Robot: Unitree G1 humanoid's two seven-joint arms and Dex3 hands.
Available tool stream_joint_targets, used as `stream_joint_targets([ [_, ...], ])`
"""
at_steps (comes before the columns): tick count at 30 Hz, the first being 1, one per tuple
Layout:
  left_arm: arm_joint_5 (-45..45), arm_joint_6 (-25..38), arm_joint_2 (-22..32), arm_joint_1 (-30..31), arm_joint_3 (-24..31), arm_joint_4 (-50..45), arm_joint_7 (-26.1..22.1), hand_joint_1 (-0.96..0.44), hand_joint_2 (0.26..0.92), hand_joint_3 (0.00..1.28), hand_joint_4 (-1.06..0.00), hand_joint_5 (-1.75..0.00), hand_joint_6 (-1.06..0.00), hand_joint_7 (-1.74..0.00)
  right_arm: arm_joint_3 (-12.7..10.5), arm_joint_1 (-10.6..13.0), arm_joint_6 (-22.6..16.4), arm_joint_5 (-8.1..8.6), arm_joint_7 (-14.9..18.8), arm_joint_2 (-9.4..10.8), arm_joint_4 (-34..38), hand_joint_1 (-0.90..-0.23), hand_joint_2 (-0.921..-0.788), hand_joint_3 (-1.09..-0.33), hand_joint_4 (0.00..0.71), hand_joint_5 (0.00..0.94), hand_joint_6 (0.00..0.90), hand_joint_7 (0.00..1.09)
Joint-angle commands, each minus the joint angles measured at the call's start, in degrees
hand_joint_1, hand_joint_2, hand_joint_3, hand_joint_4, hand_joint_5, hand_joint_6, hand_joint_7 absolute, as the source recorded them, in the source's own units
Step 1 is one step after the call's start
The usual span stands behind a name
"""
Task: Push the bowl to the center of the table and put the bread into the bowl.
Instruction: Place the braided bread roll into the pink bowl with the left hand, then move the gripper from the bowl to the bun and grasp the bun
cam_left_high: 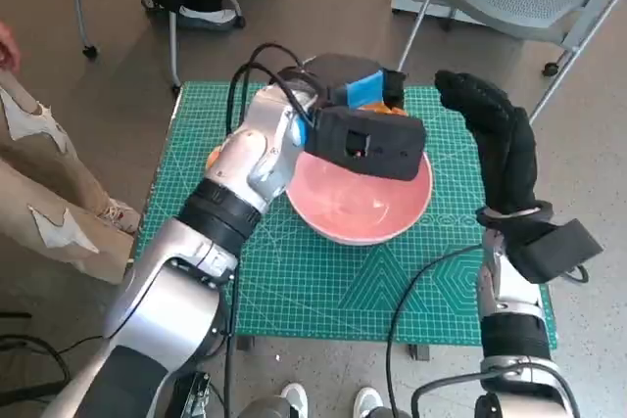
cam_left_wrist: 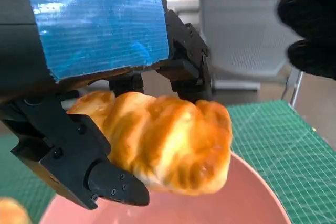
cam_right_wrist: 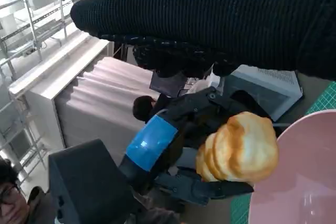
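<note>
Covering most of the small table is a green cutting mat (cam_left_high: 294,281), seen from above in the head view. On it, near the middle, sits a wide pink bowl (cam_left_high: 362,205), so the pushing step looks done. What remains, by my judgement, is releasing the bread into the bowl.

Next in size is the left hand (cam_left_high: 370,116), black with blue tape across its back, reaching in over the bowl's far rim. It grips a golden, ridged bread roll (cam_left_wrist: 168,148). In the left wrist view the black fingers (cam_left_wrist: 79,163) wrap under and behind the roll, closed firmly on it, and the roll hangs just above the pink bowl's inside, not touching it as far as I can tell.

The right hand (cam_left_high: 495,139), in a black knitted glove, is raised beside the bowl on the robot's right, apart from it. Its fingers look loosely extended and hold nothing.

A small orange object (cam_left_high: 212,156) lies on the mat beside the left forearm; it is too hidden to identify. A person's legs show at the picture's left edge.
</note>
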Motion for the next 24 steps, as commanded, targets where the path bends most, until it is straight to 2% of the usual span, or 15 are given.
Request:
stream_joint_targets([
  [1, 1.0, 1.1, 0.7, -2.3, -2.0, -0.9, -3.9, -0.09, 0.752, 0.20, -0.19, -0.41, -0.27, -0.07, 0.1, 1.3, 0.9, -0.15, -0.5, 0.6, 0.5, -0.674, -0.921, -0.832, 0.167, 0.000, 0.005, 0.45],
  [2, 1.3, 1.3, 0.9, -2.2, -2.3, -1.4, -4.1, -0.18, 0.756, 0.17, -0.10, -0.21, -0.24, -0.03, 0.1, 1.2, 0.9, -0.20, -0.6, 0.6, 0.7, -0.674, -0.921, -0.832, 0.167, 0.000, 0.005, 0.45],
  [6, 1.8, 1.5, 1.4, -1.7, -2.9, -2.5, -3.6, -0.28, 0.776, 0.12, -0.02, -0.05, -0.21, -0.01, 0.1, 0.9, 0.6, -0.44, -0.7, 0.7, 1.4, -0.674, -0.921, -0.831, 0.167, 0.000, 0.006, 0.45],
  [13, 1.4, 1.3, 1.8, -1.2, -2.9, -2.9, -3.6, -0.38, 0.799, 0.06, 0.00, 0.00, -0.19, 0.00, 0.2, 0.4, 0.1, -0.79, -0.6, 0.7, 2.6, -0.674, -0.921, -0.832, 0.166, 0.000, 0.006, 0.45],
  [24, 0.3, 0.8, 2.5, -0.7, -2.2, -4.1, -4.5, -0.39, 0.806, 0.04, 0.00, 0.00, -0.18, 0.00, 0.0, -0.1, -0.2, -0.53, 0.2, 0.7, 3.1, -0.679, -0.921, -0.834, 0.166, 0.000, 0.006, 0.45],
])
